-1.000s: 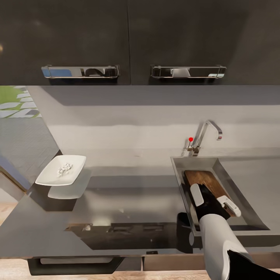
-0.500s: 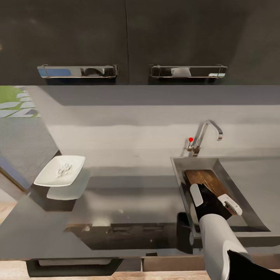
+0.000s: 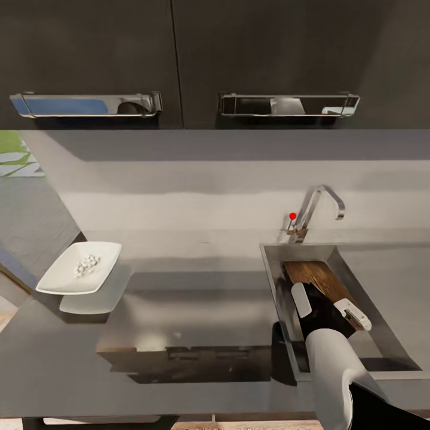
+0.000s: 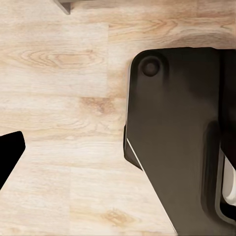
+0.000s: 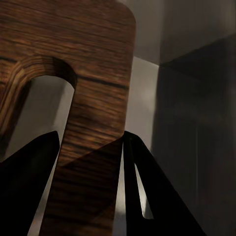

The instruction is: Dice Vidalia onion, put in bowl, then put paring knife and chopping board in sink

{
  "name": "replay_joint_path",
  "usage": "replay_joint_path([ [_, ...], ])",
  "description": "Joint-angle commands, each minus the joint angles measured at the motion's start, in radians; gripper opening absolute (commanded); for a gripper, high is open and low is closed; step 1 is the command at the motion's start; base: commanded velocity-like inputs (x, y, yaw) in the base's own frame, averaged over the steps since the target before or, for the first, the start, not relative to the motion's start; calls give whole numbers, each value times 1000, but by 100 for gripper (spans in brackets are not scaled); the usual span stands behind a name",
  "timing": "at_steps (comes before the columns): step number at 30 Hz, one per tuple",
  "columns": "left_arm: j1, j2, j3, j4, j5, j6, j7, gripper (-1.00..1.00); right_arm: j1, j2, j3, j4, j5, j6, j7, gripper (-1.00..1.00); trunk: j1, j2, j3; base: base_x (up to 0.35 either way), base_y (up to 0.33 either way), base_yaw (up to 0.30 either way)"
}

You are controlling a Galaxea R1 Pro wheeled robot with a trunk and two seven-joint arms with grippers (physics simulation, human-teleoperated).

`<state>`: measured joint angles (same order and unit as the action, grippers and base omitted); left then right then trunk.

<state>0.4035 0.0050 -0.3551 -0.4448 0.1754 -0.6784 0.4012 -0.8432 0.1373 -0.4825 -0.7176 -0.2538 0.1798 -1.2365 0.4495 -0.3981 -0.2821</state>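
Glossy grey metallic countertop (image 3: 197,298) runs beneath dark upper cabinets (image 3: 179,60). Right gripper (image 3: 330,306), at 4 o'clock in the head view, reaches into the rectangular stainless-steel sink (image 3: 391,331); its 2 fingers (image 5: 147,196) are spread, with the brown wooden chopping board (image 3: 315,276) passing between them at its slot-shaped handle hole (image 5: 44,113). Whether the pads press the wood cannot be determined. Chrome tap with red knob (image 3: 310,212) stands at the sink's 12 o'clock. Shallow white square bowl (image 3: 77,276), holding tiny white diced onion cubes (image 3: 86,264), sits at 9 o'clock. Left wrist view: light wooden floor (image 4: 64,113).
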Motion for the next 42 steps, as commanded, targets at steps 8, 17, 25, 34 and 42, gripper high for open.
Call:
replay_joint_path([
  [8, 0, 1, -8, -2, 10, -3, 4, 100, 0, 2, -2, -1, 0, 9, -3, -100, 1, -2, -14, 0, 0, 0],
  [17, 0, 1, -8, -2, 10, -3, 4, 100, -1, 2, -2, 1, 0, 9, -2, -100, 1, -2, -23, 0, 0, 0],
  [25, 0, 1, -8, -2, 10, -3, 4, 100, 0, 2, -2, 1, -1, 9, -1, -100, 1, -2, -23, 0, 0, 0],
  [34, 0, 1, -8, -2, 10, -3, 5, 100, 0, 2, -2, 1, -1, 9, -1, 100, 1, -2, -23, 0, 0, 0],
  [42, 0, 1, -8, -2, 10, -3, 5, 100, 0, 5, -2, -10, -1, 9, -5, 100, 1, -2, -23, 0, 0, 0],
])
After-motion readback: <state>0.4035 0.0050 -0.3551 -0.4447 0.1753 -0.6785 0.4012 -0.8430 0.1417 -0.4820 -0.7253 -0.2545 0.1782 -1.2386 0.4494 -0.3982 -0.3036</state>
